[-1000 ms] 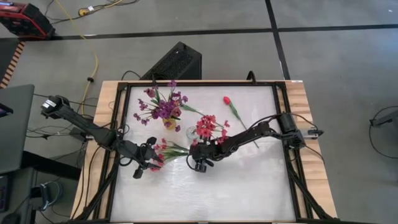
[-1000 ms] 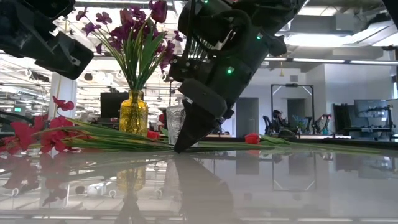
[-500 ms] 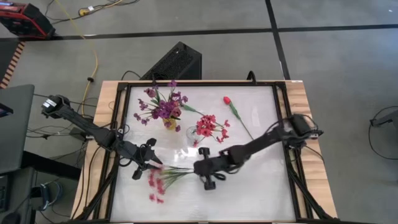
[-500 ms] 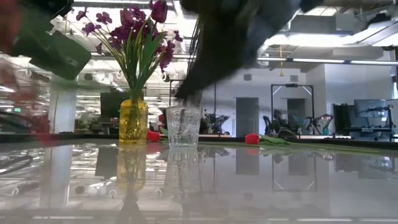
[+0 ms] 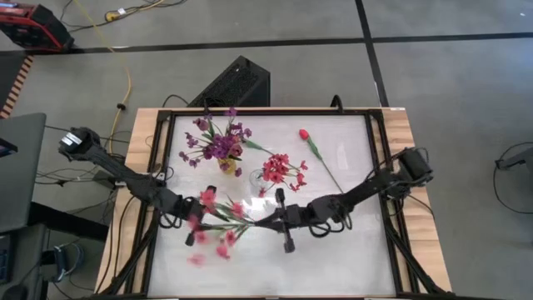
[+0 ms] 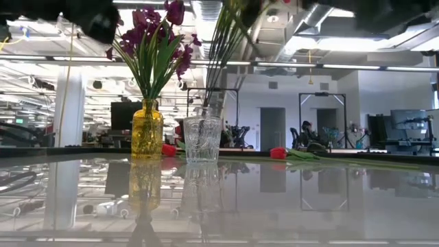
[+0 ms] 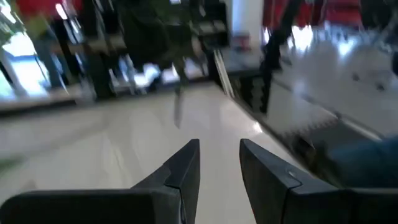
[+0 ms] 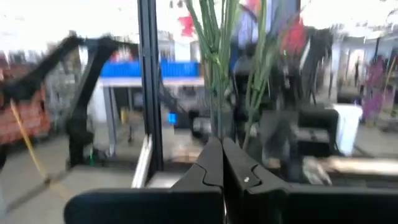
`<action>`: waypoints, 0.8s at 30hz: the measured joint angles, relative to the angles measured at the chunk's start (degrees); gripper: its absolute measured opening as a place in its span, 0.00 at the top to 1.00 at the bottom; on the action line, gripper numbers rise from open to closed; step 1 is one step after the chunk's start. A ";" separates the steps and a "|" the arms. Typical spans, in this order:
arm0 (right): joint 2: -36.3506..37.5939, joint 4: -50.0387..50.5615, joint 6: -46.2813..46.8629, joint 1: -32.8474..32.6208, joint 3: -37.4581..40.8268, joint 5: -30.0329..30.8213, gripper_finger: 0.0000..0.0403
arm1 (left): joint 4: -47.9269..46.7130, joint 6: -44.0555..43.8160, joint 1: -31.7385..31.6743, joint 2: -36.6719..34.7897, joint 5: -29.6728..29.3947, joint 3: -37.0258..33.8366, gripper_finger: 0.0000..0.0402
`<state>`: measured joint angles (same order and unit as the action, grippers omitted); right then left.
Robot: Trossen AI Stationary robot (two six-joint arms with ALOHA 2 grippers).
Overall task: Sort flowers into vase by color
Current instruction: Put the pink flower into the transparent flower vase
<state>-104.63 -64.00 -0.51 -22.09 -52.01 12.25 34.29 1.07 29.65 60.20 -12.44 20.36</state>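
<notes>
A: Start nearest the front edge. What is there?

B: The right gripper (image 5: 279, 218), around the middle of the table (image 5: 350, 250). Its fingers (image 8: 214, 163) are pressed together on green stems in the right wrist view, and from above a red-pink spray (image 5: 218, 229) trails off it to the left, blurred, with its blossoms toward the left arm.

A: And the left gripper?

B: The left gripper (image 5: 185, 218) sits at the near left, just beside those blossoms. In the left wrist view its fingers (image 7: 186, 163) stand partly apart with nothing between them.

A: Is the spray touching the table?

B: No; it is held up clear of it.

A: Further back?

B: A clear glass vase (image 6: 203, 138) near the middle holds red-pink flowers (image 5: 281, 169), stems upright inside it. Just to its left, slightly farther, a yellow vase (image 6: 147, 130) holds the purple flowers (image 5: 218, 142).

A: Anything loose?

B: A single red tulip (image 5: 305, 134) lies flat at the far right of centre, its stem (image 5: 321, 161) running back toward the near side, well apart from both vases. In the low view another red bloom (image 6: 169, 149) lies on the table between the two vases.
</notes>
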 joint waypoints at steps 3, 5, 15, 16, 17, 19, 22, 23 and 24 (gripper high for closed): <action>-2.75 -0.82 -0.70 0.89 -2.83 -0.15 0.96 | 12.13 3.64 -0.02 5.22 -1.31 0.02 0.74; -4.49 -0.43 -2.03 1.29 -4.26 -0.13 0.96 | 17.50 5.22 -0.02 7.93 -1.99 0.05 0.74; -4.40 -0.09 -5.60 2.11 -7.21 -0.14 0.96 | 23.33 5.78 -1.42 17.22 -7.38 4.06 0.74; -4.33 -0.28 -5.60 2.24 -7.27 -0.15 0.96 | 23.34 5.76 -1.75 17.89 -7.44 4.66 0.74; -4.29 -0.37 -5.60 2.35 -7.27 -0.15 0.96 | 23.39 5.76 -2.13 18.63 -7.43 5.46 0.74; -4.30 -0.01 -5.60 2.47 -7.27 -0.14 0.96 | 23.48 5.78 -2.61 19.87 -7.37 6.69 0.74; -4.34 0.09 -5.60 2.69 -7.27 -0.15 0.96 | 23.49 5.81 -3.36 21.50 -6.60 8.28 0.74; -4.34 0.05 -5.57 2.69 -7.27 -0.15 0.96 | 23.29 5.82 -3.52 21.62 -6.35 8.60 0.74; -4.34 0.05 -5.57 2.69 -7.27 -0.15 0.96 | 23.27 5.82 -3.72 21.62 -6.26 8.92 0.74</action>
<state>-108.97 -63.94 -6.09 -19.40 -59.29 12.10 57.56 6.89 25.93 81.82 -18.70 29.28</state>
